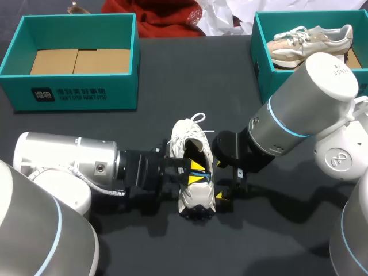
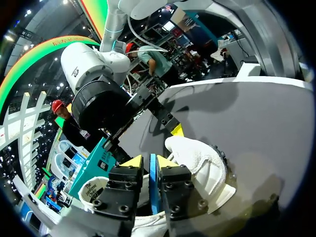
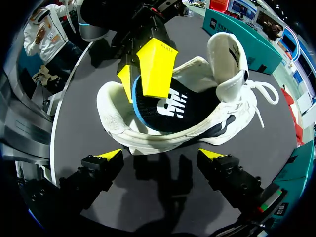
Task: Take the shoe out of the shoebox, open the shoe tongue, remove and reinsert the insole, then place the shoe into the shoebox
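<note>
The shoe (image 1: 187, 144) lay toe at 12, heel at 6. The left gripper (image 2: 149, 162), in from 9, pinched the insole (image 2: 152, 177); the right gripper (image 3: 160, 155) stood wide at 3.

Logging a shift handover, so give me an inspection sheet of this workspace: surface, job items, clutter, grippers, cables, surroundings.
Surface: dark table, flat.
Job's things: white shoe mid-table, insole inside it; teal shoebox far left, no shoe in it; second shoebox far right holding a beige shoe.
Clutter: red cloth, white paper at far edge.
Grippers: left gripper shut on insole edge; right gripper open beside the shoe.
Cables: white cable on left arm.
Surroundings: exhibition hall with people and booths.
</note>
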You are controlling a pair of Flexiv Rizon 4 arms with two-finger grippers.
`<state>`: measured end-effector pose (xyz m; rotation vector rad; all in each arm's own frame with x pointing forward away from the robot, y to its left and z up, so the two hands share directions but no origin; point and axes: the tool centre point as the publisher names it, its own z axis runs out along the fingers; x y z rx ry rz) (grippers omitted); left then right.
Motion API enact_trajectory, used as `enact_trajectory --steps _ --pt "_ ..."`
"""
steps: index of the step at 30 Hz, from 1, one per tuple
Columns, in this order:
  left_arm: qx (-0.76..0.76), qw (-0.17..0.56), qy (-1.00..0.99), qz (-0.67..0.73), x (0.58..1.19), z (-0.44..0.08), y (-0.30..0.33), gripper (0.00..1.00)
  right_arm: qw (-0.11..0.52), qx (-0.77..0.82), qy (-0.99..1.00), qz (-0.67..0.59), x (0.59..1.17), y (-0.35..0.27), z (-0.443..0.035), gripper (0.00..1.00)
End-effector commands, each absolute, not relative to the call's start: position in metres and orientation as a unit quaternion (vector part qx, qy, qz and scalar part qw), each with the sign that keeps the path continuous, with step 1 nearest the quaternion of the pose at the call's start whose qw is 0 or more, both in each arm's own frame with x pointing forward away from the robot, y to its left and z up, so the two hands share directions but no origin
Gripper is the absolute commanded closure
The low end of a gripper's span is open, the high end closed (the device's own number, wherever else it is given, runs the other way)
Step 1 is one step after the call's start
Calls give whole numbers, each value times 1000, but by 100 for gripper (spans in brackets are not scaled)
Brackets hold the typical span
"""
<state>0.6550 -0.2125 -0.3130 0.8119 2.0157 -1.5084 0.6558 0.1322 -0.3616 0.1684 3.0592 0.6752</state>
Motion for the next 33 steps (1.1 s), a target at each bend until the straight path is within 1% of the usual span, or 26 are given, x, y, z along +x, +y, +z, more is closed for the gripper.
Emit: enact_trajectory --steps 1,3,13,27,33 --pt "306 236 739 -552 653 -301 -204 76 4 54 975 215 654 133 -363 0" --pt "310 233 739 -551 653 -298 -204 74 4 54 975 215 654 133 -363 0" --pt "334 197 740 -550 649 -288 -206 71 4 54 975 215 654 133 -363 0" --pt "377 160 750 -519 647 -282 -199 74 4 54 975 215 654 133 -363 0" --pt "394 141 753 -507 656 -274 -190 76 4 54 975 215 654 133 -363 0"
